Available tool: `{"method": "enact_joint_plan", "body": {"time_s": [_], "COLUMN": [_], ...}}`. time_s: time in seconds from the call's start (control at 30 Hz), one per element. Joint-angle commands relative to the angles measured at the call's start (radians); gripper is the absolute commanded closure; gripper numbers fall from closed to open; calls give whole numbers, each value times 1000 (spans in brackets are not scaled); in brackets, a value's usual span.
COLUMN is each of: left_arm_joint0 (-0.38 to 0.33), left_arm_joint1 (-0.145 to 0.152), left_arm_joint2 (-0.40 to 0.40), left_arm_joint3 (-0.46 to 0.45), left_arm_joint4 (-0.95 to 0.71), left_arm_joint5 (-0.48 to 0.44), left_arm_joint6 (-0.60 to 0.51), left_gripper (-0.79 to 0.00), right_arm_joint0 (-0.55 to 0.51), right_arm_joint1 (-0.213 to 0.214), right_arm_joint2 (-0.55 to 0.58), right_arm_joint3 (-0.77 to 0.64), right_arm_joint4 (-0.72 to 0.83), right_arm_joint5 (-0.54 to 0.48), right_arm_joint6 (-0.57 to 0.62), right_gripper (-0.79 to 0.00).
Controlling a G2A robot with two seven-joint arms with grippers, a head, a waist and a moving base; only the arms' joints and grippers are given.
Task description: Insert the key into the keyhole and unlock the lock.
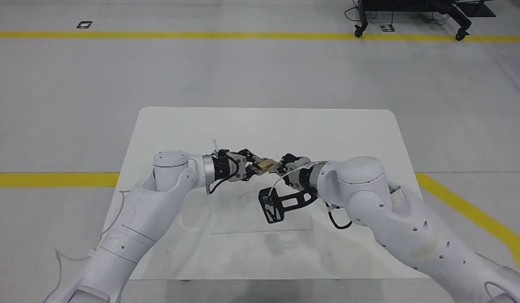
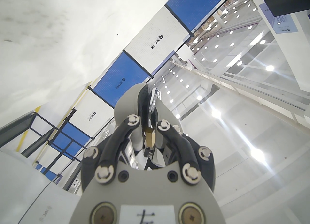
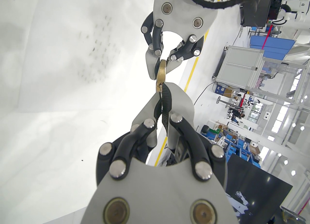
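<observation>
Your left gripper (image 3: 159, 75) clenches the brass lock (image 3: 161, 70) above the table (image 1: 341, 132), its long axis aimed straight at your right gripper (image 3: 163, 93), shut tip-to-tip against it on what seems the key, hidden in its grip.

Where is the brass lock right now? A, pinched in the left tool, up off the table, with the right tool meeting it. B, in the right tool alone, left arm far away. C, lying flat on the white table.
A: the brass lock is gripped by the left tool, raised above the white table, and the shut right tool meets its free end.
</observation>
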State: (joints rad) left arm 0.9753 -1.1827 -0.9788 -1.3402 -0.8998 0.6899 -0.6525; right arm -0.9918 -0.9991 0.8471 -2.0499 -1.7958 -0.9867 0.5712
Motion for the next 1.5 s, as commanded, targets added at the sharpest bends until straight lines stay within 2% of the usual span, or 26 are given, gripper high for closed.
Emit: {"method": "enact_joint_plan", "body": {"time_s": [0.0,0.4,0.57,0.73,1.17,1.47], "left_arm_joint0": [1,1,-1,-9,-21,-21], "left_arm_joint1": [-1,-4,-4,-4,-7,-8], "left_arm_joint2": [3,0,-2,5,19,15], "left_arm_joint3": [-1,12,29,51,41,28], "left_arm_joint4": [-2,-22,-26,-17,6,3], "left_arm_joint5": [1,-2,-25,-46,-45,-47], "left_arm_joint6": [2,-12,-47,-94,-102,-101], "left_gripper": [0,0,0,0,0,0], "right_arm_joint0": [2,7,-11,-45,-35,-30], "right_arm_joint1": [-3,-14,-2,16,25,27], "right_arm_joint2": [-4,8,79,127,96,95], "right_arm_joint3": [2,4,-1,-17,15,23], "right_arm_joint4": [6,39,71,24,-26,-24], "right_arm_joint5": [1,14,15,-26,-26,-26], "right_arm_joint6": [4,-3,-111,-189,-249,-249], "right_gripper": [0,0,0,0,0,0]}}
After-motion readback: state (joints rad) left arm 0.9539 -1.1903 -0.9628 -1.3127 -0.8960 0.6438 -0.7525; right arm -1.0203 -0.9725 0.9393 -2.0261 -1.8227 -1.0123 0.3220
